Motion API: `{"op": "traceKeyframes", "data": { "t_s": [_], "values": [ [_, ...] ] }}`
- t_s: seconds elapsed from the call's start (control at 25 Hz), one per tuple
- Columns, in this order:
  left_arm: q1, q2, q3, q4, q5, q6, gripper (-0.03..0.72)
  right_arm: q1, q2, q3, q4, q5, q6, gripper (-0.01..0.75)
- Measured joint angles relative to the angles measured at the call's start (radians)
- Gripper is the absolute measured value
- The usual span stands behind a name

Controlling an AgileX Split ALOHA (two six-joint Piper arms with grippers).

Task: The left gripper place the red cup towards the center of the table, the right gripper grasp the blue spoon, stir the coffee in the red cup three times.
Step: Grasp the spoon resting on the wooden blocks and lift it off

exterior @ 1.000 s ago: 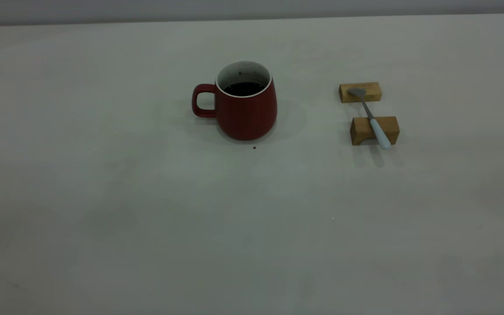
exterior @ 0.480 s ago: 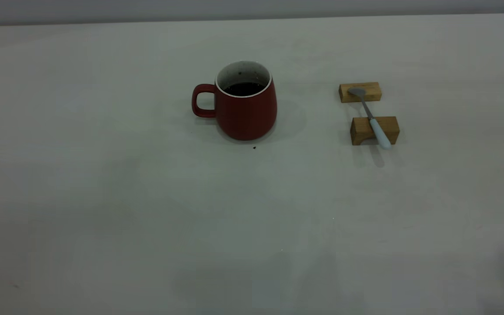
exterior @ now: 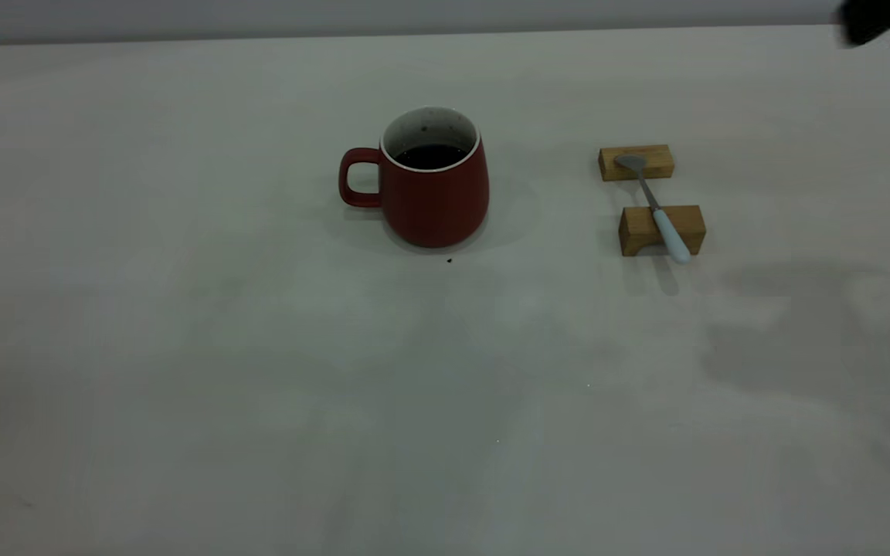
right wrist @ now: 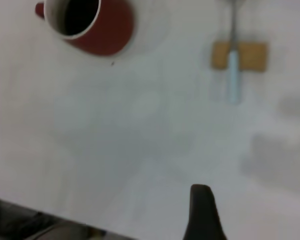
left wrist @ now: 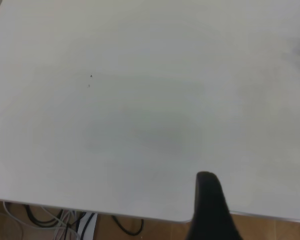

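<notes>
Two wooden blocks (exterior: 636,162) sit right of centre on the table (exterior: 182,347), and the spoon (exterior: 654,208) lies across them, its grey bowl on the far block and its pale blue handle over the near block (exterior: 661,229). We see the cup (exterior: 433,185) upright near the table's middle, handle to the left, coffee (exterior: 431,156) inside, well apart from the spoon. Our right gripper (exterior: 881,23) shows only as a dark shape at the far right corner; its jaws are open. Our left gripper (left wrist: 210,210) hangs over bare tabletop near an edge, one finger visible; whether its jaws are open we cannot tell.
</notes>
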Motion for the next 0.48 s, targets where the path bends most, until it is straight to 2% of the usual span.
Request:
{"op": "traceKeyframes", "data": {
  "t_s": [0.28, 0.48],
  "values": [
    [0.0, 0.0, 0.0, 0.0, 0.0, 0.0, 0.551, 0.105, 0.273, -0.136, 0.007, -0.026, 0.042, 0.576],
    [0.0, 0.0, 0.0, 0.0, 0.0, 0.0, 0.551, 0.132, 0.45, -0.253, -0.107, -0.004, 0.158, 0.571]
  ]
}}
